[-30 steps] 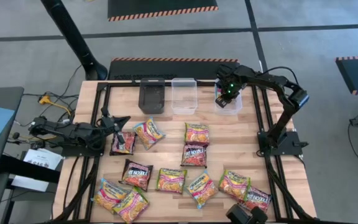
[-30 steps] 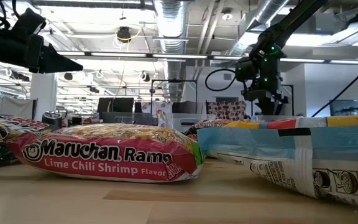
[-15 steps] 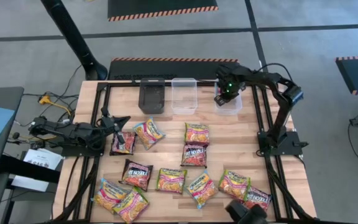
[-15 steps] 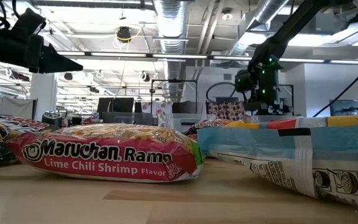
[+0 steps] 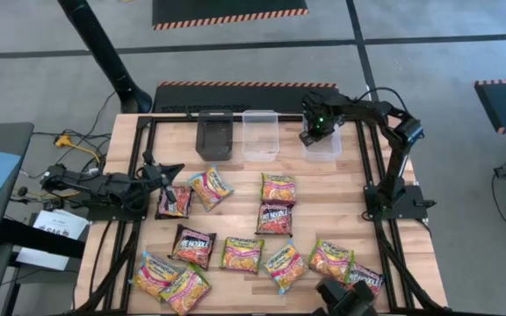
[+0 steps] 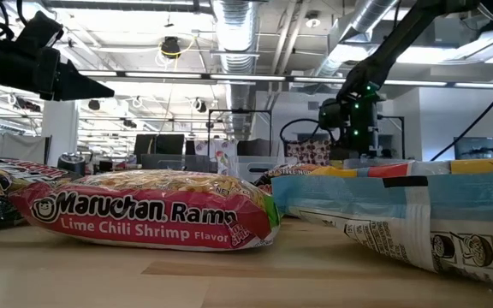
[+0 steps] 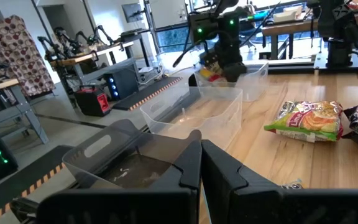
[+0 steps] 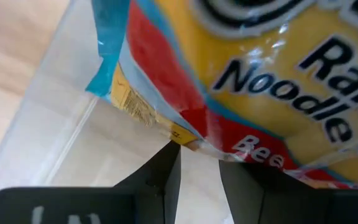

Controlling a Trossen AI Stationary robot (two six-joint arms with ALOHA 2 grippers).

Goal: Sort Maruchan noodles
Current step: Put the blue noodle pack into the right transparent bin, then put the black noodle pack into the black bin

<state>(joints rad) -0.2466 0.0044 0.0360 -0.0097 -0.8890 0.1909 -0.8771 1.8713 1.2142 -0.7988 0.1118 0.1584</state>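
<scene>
At one o'clock on the wooden table (image 5: 314,189), the right hand (image 5: 313,133) hovers over a clear plastic tub (image 5: 326,147); its wrist view reveals part-open fingers (image 8: 160,177) beside a yellow-red-blue ramen packet (image 8: 260,74). The left hand (image 5: 161,173) waits at nine o'clock, fingers nearly closed

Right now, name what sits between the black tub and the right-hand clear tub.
In the high view, one clear tub sits between the black tub and the right-hand clear tub.

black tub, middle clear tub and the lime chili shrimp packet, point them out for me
black tub (image 5: 215,135), high view, on its dark inside.
middle clear tub (image 5: 260,134), high view, on its see-through floor.
Lime Chili Shrimp packet (image 6: 144,210), low view, on the red band with the brand name.
</scene>
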